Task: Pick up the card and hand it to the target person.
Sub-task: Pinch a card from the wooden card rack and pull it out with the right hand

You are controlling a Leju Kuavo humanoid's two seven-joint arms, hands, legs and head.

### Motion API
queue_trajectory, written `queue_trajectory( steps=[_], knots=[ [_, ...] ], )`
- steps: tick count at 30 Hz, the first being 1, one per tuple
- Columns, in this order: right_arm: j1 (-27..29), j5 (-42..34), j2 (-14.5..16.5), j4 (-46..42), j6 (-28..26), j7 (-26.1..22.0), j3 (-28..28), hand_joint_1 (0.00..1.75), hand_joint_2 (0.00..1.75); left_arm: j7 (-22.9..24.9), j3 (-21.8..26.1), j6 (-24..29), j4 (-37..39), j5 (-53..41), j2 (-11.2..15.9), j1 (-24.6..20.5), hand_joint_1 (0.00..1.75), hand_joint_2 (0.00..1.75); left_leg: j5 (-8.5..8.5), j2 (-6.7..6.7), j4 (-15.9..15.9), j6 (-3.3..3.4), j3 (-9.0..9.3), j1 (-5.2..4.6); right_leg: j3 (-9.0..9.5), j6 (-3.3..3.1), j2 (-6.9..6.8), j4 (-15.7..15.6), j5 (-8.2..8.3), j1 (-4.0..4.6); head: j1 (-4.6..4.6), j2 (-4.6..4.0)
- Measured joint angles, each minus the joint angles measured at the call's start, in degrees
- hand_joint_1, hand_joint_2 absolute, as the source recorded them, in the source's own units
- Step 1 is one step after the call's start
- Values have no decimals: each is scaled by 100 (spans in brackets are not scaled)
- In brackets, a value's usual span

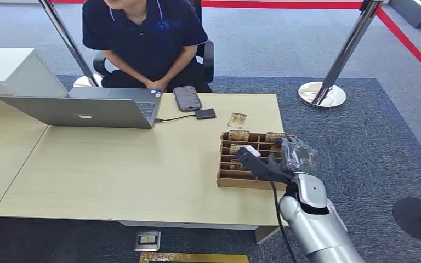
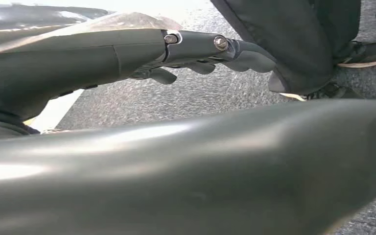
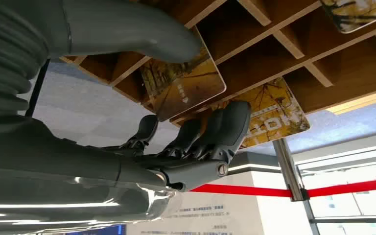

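Card (image 3: 183, 83) that you want sits in the wooden rack (image 1: 240, 174) at the counter's (image 1: 115, 170) right end, standing in one of the slots with an autumn-leaf print on its face; in the right wrist view its long axis runs out of the slot mouth, with a rounded corner sticking out past the slat toward your right hand (image 3: 196, 142). Your thick grey thumb lies along one face of that card and the dark fingers (image 3: 232, 120) reach up on the other side, their tips resting against a second printed card (image 3: 274, 115) in the neighbouring slot. The fingers are curled partway, not spread flat, but you cannot tell from these pictures whether the thumb and fingers actually pinch the card or only touch it. In the head view your right hand (image 1: 285, 159) hovers over the rack's right side, palm down. One more card (image 1: 237, 120) lies flat on the counter just beyond the rack, well apart from the hand. Your left hand (image 2: 200, 54) hangs low over grey carpet, fingers loosely extended with nothing in them. A person (image 1: 145, 41) in a dark shirt sits at the far side of the counter behind a laptop (image 1: 82, 109), with a phone (image 1: 187, 98) beside it.
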Motion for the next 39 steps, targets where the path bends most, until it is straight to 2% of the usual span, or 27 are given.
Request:
queue_trajectory(
  steps=[2, 7, 21, 26, 28, 31, 33, 39],
  knots=[
    [-13, 0, 1, 21, -3, 0, 0, 82, 175, 0, 0, 0, 0, 4, 0, 0, 0, 0, 0, 0, 0, 0, 0, 0, 0, 0, 0, 0, 0, 0, -1, 0],
    [-92, 26, 13, 133, -34, -2, 0, 100, 175, -1, 0, 0, 0, 15, 0, 1, 0, 0, 2, 0, 1, -1, 1, 0, 1, 1, 0, 0, 3, 0, -1, 0],
    [-169, 103, 33, 260, -136, 11, 20, 89, 175, -33, 0, 0, 0, 17, 0, 1, 0, 0, 6, 0, 1, 0, 1, 0, 1, 1, 0, 0, 4, 0, -1, 0],
    [-163, 103, 32, 260, -143, 11, 34, 93, 175, -44, 0, -15, 0, 10, 0, 1, 0, 0, 6, 0, 2, 0, 2, 0, 1, 0, 0, 0, 5, 0, -1, 0],
    [-159, 101, 31, 260, -148, 11, 35, 104, 175, -46, 0, -19, 0, 9, 0, 1, 0, 0, 6, 0, 2, 0, 2, 0, 1, 0, 0, 0, 5, 0, -1, 0],
    [-155, 95, 31, 257, -154, 10, 35, 141, 175, -53, 0, -20, 0, 9, 0, 1, 0, 0, 7, 0, 2, 0, 2, 0, 1, 1, 0, 0, 7, 0, -1, 0],
    [-155, 97, 31, 247, -158, 5, 37, 155, 175, -60, 0, -20, 0, 9, 0, 1, 0, 0, 8, 0, 2, -1, 2, 0, 1, 1, 0, 0, 8, 0, -1, 0],
    [-98, 181, 33, 96, -140, 10, 80, 154, 175, -66, 0, -20, 0, 9, 0, 1, 0, 0, 9, 0, 2, 0, 1, 0, 1, 1, 0, 0, 9, 0, -1, 0]
  ],
)
